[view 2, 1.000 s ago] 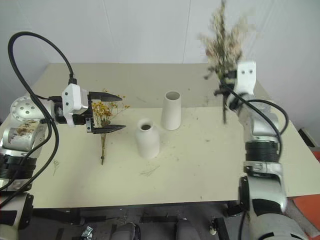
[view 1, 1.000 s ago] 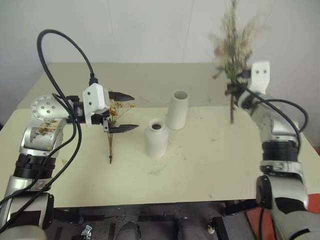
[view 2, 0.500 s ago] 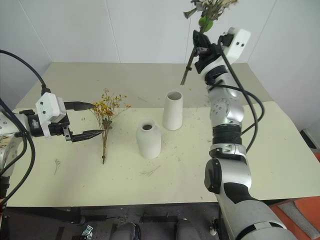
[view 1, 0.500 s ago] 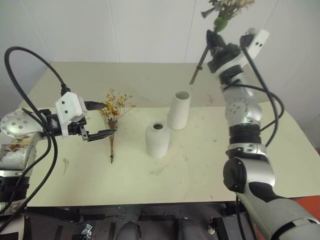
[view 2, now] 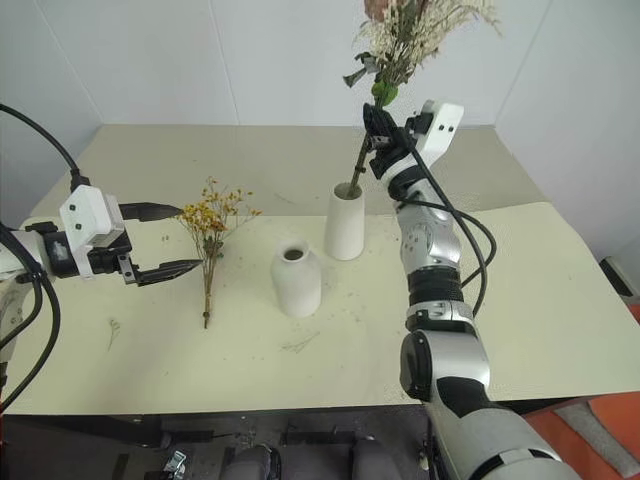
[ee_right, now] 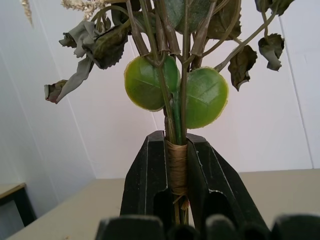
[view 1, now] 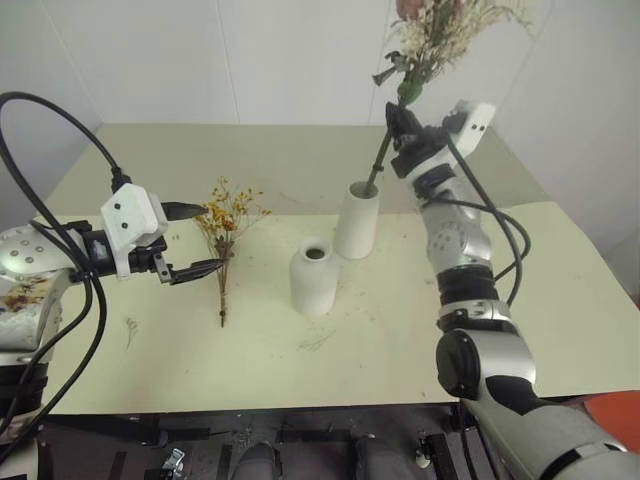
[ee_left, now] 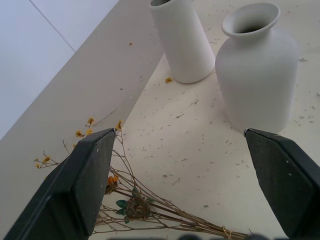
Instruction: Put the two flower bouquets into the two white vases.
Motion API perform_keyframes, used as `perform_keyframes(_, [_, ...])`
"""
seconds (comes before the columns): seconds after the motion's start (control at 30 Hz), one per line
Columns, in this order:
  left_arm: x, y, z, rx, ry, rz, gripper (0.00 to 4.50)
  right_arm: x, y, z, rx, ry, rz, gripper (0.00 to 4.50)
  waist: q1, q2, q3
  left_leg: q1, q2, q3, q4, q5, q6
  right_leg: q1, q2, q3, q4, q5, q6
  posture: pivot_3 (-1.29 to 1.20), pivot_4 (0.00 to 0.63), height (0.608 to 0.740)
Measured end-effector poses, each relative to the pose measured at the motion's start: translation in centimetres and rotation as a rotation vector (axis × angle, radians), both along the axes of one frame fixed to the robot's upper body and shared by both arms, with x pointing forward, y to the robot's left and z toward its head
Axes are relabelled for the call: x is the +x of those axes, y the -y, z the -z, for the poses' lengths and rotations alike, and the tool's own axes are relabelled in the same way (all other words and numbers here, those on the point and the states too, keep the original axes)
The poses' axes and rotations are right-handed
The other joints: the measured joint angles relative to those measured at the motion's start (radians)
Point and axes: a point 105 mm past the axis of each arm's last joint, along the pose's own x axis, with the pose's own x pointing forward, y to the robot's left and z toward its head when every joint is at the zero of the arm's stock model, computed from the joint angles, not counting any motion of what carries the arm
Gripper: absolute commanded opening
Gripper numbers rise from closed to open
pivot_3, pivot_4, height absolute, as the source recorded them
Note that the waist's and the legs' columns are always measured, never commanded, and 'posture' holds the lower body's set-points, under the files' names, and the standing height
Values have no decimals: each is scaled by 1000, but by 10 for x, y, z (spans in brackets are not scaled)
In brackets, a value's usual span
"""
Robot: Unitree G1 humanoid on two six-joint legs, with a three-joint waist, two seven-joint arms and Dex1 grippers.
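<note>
The big bouquet [view 1: 425, 40] is squeezed tight by the right gripper [view 1: 403, 125], stems tipped into the tall vase [view 1: 357, 221]. The left gripper [view 1: 200, 240] is spread wide beside the small bunch [view 1: 226, 225], lying flat for picking up.

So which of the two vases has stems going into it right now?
The tall tapered vase: the larger bouquet's stems reach its mouth. The shorter narrow-necked vase is empty.

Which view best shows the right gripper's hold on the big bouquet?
Right wrist view: the right gripper is shut on the big bouquet's wrapped stems. The head views show the whole bunch held tilted, its stem ends at the tall vase's mouth. The left wrist view catches that vase.
</note>
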Motion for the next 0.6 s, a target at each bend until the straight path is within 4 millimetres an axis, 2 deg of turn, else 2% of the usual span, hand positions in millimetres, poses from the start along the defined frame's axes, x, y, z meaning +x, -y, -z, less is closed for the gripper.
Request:
perform_keyframes(0.4, [0, 1, -1, -4, 1, -5, 4500, -3, -18, 19, -101, 19, -9, 241, -1, 0, 0, 0, 0, 0, -1, 0, 0, 0, 0, 0, 0, 0, 0, 0, 150, 740])
perform_keyframes(0.43, [0, 1, -1, -4, 2, -5, 4500, -4, -20, 20, -106, 17, -12, 959, -1, 0, 0, 0, 0, 0, -1, 0, 0, 0, 0, 0, 0, 0, 0, 0, 150, 740])
perform_keyframes(0.47, [0, 1, -1, -4, 2, -6, 4500, -4, -20, 20, -108, 17, -15, 1135, -1, 0, 0, 0, 0, 0, -1, 0, 0, 0, 0, 0, 0, 0, 0, 0, 150, 740])
perform_keyframes(0.6, [0, 1, -1, -5, 2, -6, 4500, -6, -21, 27, -91, 11, -47, 2478, 0, 0, 0, 0, 0, 0, -1, 0, 0, 0, 0, 0, 0, 0, 0, 0, 150, 740])
